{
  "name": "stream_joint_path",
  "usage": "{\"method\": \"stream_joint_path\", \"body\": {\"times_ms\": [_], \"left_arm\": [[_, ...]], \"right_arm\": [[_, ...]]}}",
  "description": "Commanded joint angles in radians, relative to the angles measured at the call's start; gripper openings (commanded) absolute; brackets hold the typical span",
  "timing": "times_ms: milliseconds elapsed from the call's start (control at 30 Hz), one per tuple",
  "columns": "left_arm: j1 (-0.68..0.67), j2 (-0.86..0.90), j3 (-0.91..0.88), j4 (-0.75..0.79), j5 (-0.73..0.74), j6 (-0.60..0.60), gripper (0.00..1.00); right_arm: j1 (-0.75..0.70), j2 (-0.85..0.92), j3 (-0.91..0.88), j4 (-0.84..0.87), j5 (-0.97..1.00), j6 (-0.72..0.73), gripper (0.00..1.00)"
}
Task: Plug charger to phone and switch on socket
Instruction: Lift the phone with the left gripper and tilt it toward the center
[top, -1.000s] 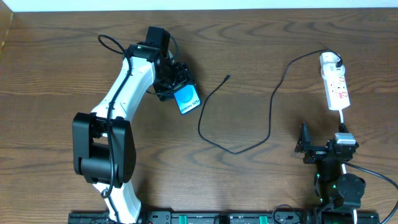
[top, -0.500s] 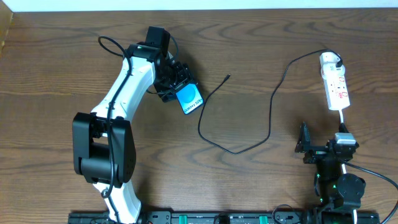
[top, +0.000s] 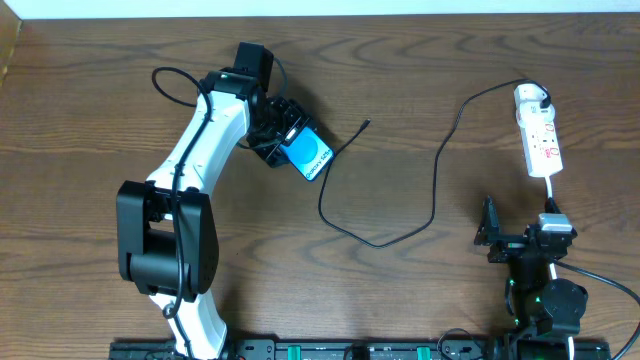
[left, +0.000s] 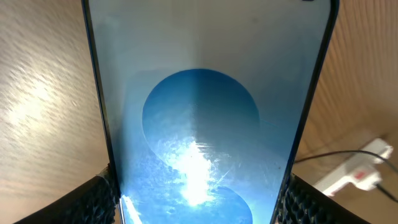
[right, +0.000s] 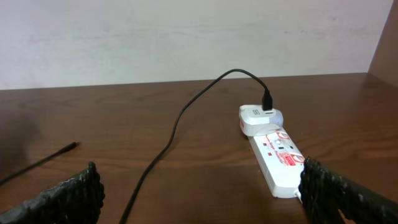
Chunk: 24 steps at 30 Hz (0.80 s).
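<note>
left gripper (left: 198, 186): clamped on the phone (top: 308, 152), with a pad on each long edge at its far-left end.
phone: left of centre, screen up. Long axis runs diagonally, with the free end pointing near-right. It's lifted off the table.
charger (top: 365, 124): connector tip lies on the table just right of the phone and slightly farther back. The cable passes beside the phone's free end, loops, then runs to the socket's far end.
socket (top: 541, 140): far right, long axis near-far.
right gripper (right: 200, 180): jaws spread wide and empty, just near of the socket, well apart from the tip.
key relation: the tip is nearer the left arm, but that hand is full. Probably the right arm fetches it.
</note>
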Motion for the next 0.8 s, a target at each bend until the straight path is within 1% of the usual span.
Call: {"method": "stream_joint_path", "body": {"times_ms": [0,167,300,400,467,567,767], "left_arm": [[0.0,-0.027,0.02,0.002,0.098,-0.111,0.63],[0.0,-0.027,0.02,-0.007,0.118,-0.173,0.61],[0.0,-0.027,0.02,-0.006,0.19,-0.227,0.61],[0.0,-0.027,0.02,-0.007,0.211,-0.246,0.61],[0.0,-0.027,0.02,-0.008,0.212,-0.25,0.56],[0.0,-0.027,0.02,-0.019,0.219,-0.274,0.56],[0.0,-0.027,0.02,-0.018,0.286,-0.311,0.56]], "right_arm": [[0.006,-0.004,-0.001,-0.004,-0.006,0.013,0.99],[0.006,-0.004,-0.001,-0.004,-0.006,0.013,0.99],[0.006,-0.004,-0.001,-0.004,-0.006,0.013,0.99],[0.006,-0.004,-0.001,-0.004,-0.006,0.013,0.99],[0.006,-0.004,-0.001,-0.004,-0.006,0.013,0.99],[0.006,-0.004,-0.001,-0.004,-0.006,0.013,0.99],[0.006,-0.004,-0.001,-0.004,-0.006,0.013,0.99]]}}
